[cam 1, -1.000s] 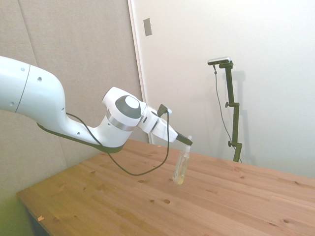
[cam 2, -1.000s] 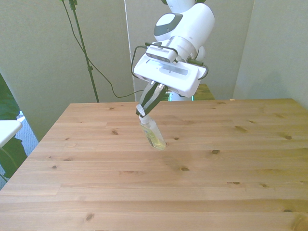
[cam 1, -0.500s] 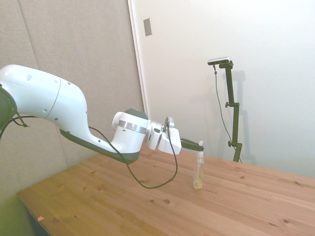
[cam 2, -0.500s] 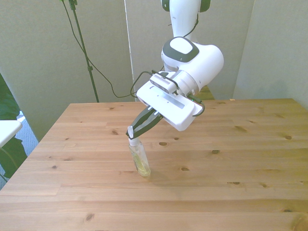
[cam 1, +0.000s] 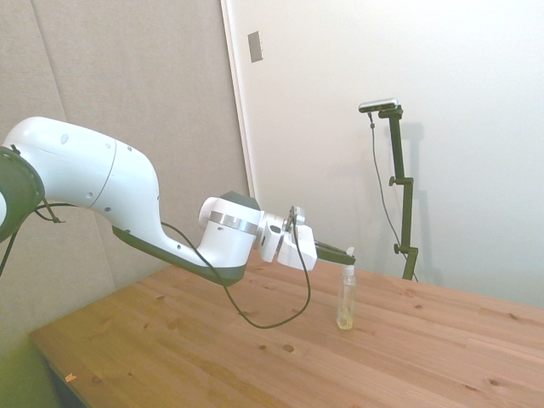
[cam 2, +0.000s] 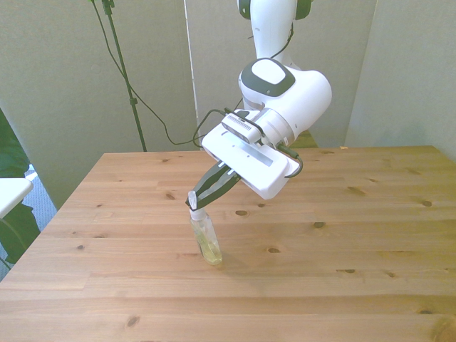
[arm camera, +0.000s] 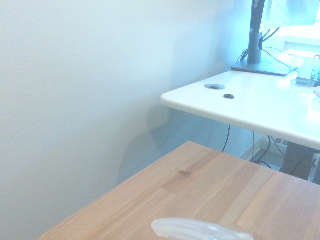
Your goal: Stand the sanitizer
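- The gripper [cam 1: 349, 252] [cam 2: 193, 200] reaches out nearly level over the wooden table [cam 1: 255, 357] [cam 2: 342, 235], and its two dark fingers are pinched on the white pump top of the sanitizer [cam 1: 345, 297] [cam 2: 204, 239].
- The sanitizer stands upright with its base on the table; in the side view it looks straight, in the front view it leans slightly.
- It stands toward the front view's left of the table's middle, well apart from every edge.
- Yellowish liquid sits in the lower part of the clear bottle; the upper part looks clear.
- A black cable [cam 1: 272, 319] hangs in a loop from the wrist, low over the wood.
- In the wrist view a blurred clear shape, the sanitizer [arm camera: 200, 230], shows at the picture's edge against the wood [arm camera: 200, 185].
- That view also shows a white desk [arm camera: 250, 107] beyond the table, with a dark stand on it.
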Controlling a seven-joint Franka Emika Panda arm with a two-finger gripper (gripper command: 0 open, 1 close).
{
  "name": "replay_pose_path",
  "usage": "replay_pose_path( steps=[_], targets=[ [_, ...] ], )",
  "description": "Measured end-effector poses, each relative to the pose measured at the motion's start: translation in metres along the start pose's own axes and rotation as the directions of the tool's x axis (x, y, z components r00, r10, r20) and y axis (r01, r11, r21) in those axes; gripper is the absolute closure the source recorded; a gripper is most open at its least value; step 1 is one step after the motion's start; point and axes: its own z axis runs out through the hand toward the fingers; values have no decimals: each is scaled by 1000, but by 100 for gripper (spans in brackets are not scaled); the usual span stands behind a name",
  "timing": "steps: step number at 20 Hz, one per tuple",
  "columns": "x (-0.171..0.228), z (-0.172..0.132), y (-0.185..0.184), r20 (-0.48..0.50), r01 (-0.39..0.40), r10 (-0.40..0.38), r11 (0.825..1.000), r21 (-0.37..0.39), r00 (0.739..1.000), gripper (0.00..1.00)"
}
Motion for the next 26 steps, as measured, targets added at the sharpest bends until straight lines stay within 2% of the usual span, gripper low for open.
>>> replay_pose_path(
  steps=[11, 14, 16, 20, 23, 26],
  targets=[
    [1, 1, 2, 8, -2, 2, 1000, -6, 1000, 0],
    [1, -2, 4, 57, -9, 10, 1000, -24, 998, 0],
    [0, -10, 5, 122, 7, -3, 999, -34, 992, 0],
    [0, -36, 13, 300, 77, -58, 996, -53, 952, 0],
    [0, -66, 32, 415, 145, -99, 986, -81, 905, 0],
    [1, -99, 55, 510, 231, -155, 969, -89, 846, 0]
  ],
)
